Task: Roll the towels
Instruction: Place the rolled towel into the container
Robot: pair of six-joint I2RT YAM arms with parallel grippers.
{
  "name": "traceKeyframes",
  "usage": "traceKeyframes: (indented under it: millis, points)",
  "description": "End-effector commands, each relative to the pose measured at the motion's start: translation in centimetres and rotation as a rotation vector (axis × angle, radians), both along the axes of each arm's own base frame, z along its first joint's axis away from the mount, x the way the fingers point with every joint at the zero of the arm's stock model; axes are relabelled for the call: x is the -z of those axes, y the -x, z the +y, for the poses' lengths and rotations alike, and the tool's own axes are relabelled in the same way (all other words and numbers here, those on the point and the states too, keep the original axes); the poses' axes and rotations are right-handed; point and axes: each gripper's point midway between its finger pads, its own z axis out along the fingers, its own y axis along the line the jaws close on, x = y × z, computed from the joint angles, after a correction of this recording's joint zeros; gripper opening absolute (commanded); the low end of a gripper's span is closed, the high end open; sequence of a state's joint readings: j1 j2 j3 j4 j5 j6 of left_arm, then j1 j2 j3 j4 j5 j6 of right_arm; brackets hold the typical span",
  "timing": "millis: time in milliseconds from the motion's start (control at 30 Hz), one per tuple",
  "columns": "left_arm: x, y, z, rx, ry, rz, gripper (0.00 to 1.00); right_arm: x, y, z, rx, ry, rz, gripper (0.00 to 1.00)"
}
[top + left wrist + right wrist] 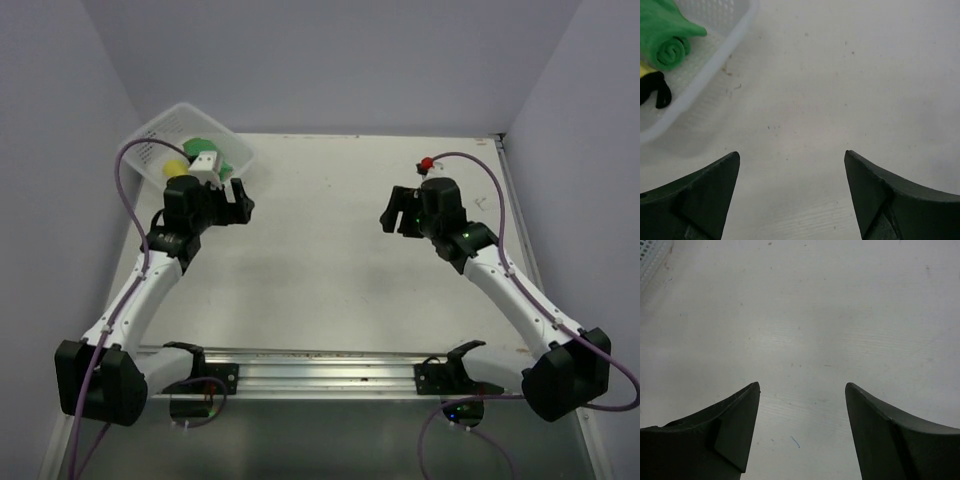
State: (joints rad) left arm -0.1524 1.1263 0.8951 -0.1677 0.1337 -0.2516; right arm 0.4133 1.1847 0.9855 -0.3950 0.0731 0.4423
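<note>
Seemingly near complete: green towel [667, 47], rolled, lies in basket [715, 56] at upper left beside yellow towel [652, 87] (mostly cropped, roll unconfirmed). Left gripper [791, 155] and right gripper [802, 385] stand wide, empty.

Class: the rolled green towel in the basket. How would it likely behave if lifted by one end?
The green towel looks soft, so it would probably sag and start unrolling; nothing visibly ties its spiral. Pushed sideways it might roll, though the basket wall would likely stop it.
</note>
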Motion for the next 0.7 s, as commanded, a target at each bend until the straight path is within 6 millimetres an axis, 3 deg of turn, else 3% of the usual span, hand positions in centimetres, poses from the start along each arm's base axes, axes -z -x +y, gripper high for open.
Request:
traceKeyframes:
  millis: [0, 100, 133, 167, 200, 333, 500, 667]
  points:
    - [0.5, 0.8, -1.4, 0.037, -0.021, -0.002, 0.9, -2.4, 0.4, -2.1, 0.04, 0.005, -0.045, 0.73]
    - [0.5, 2.1, -2.5, 0.07, -0.034, -0.014, 0.94, -2.7, 0.4, -2.8, 0.059, -0.008, -0.047, 0.75]
    - [0.3, 2.4, -2.5, 0.071, -0.033, -0.028, 0.94, -2.6, 0.3, -3.1, 0.068, 0.007, -0.048, 0.78]
    - [1.0, 2.8, -2.2, 0.06, -0.04, -0.019, 0.95, -2.4, 0.3, -3.3, 0.073, 0.015, -0.044, 0.9]
    - [1.1, 2.9, -2.1, 0.051, -0.04, -0.013, 0.96, -2.0, 0.4, -3.5, 0.077, 0.026, -0.031, 0.93]
    - [1.0, 2.7, -2.5, 0.061, -0.043, -0.01, 0.97, -1.1, 0.7, -3.9, 0.078, 0.057, -0.007, 0.96]
    - [0.9, 2.4, -1.8, 0.021, -0.071, 0.005, 1.0, -1.7, 0.5, -4.5, 0.098, 0.069, -0.04, 0.99]
    - [0.3, 2.4, -1.1, -0.014, -0.081, -0.028, 1.0, -0.9, 0.0, -5.5, 0.177, 0.101, 0.006, 0.99]
